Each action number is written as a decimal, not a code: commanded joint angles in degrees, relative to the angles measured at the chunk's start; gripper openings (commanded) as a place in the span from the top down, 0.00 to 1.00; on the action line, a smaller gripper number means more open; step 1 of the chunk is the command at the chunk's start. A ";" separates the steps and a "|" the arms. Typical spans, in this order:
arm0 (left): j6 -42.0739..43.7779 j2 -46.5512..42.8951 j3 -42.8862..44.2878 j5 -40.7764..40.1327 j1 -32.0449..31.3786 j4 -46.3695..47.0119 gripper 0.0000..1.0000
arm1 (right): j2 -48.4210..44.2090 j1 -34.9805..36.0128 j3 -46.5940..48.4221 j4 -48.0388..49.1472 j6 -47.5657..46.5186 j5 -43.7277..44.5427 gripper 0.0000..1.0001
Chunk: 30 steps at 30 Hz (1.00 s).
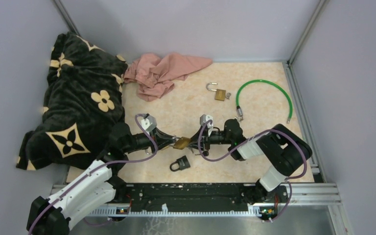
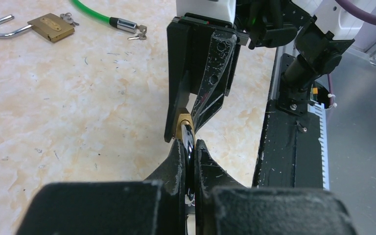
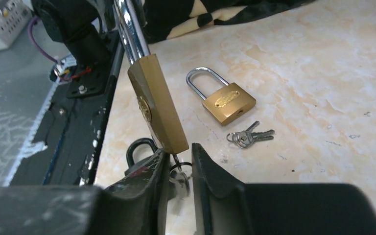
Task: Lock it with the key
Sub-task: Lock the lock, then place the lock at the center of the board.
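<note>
Pale marbled table fills my overhead feed, boxed in by lavender walls. Near its middle, above the surface between the two arms, I can see the brass padlock. It is tilted, and its chrome shackle runs up toward the left gripper, whose jaws are clamped tight on that shackle. A key on a small ring sticks out of the lock's bottom end.

The right gripper sits right there with its fingers narrow, one on each side of the key ring. From my screens I cannot tell whether they are actually pressing on it.

Just in front of the grippers, toward the arm bases, a black padlock lies flat. On the right wrist feed a closed brass lock lies on the table with a bunch of keys just beside it. Farther back lies an open-shackled brass lock with its own spare keys, next to a looped green cable. A pink cloth is crumpled at the back, and a dark flowered blanket is heaped along the left side.
</note>
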 commanded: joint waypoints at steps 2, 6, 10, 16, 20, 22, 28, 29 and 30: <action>-1.32 -1.09 2.52 2.28 0.08 6.03 1.00 | -0.97 1.19 2.43 3.58 -1.30 -1.87 0.92; -1.71 -1.07 2.99 1.81 0.28 6.25 1.00 | -2.46 1.18 3.00 -1.14 -2.76 -3.10 1.00; 3.23 -1.52 6.10 2.15 3.76 4.69 1.00 | -3.52 -1.52 0.98 -7.94 -6.65 -1.57 1.00; 11.20 -2.77 10.61 4.19 10.59 0.04 1.00 | -2.22 -7.70 -1.07 -7.68 -5.86 1.38 1.00; 6.49 -2.49 9.14 2.93 11.10 0.05 1.00 | -2.86 -8.19 0.22 -7.53 -2.93 4.24 1.00; -3.03 0.25 6.18 0.55 11.03 3.95 1.00 | -4.68 -8.14 1.97 -10.90 -0.07 6.92 1.00; -19.19 14.90 3.31 -9.36 4.46 12.08 1.00 | -12.91 -8.36 9.01 -37.25 4.32 13.47 1.00; -19.04 17.24 3.97 -11.21 2.75 12.48 1.00 | -14.40 -8.36 8.69 -39.63 4.75 14.29 1.00; -19.58 19.81 4.58 -12.07 1.39 13.37 1.00 | -15.83 -8.36 8.20 -41.15 5.07 14.94 1.00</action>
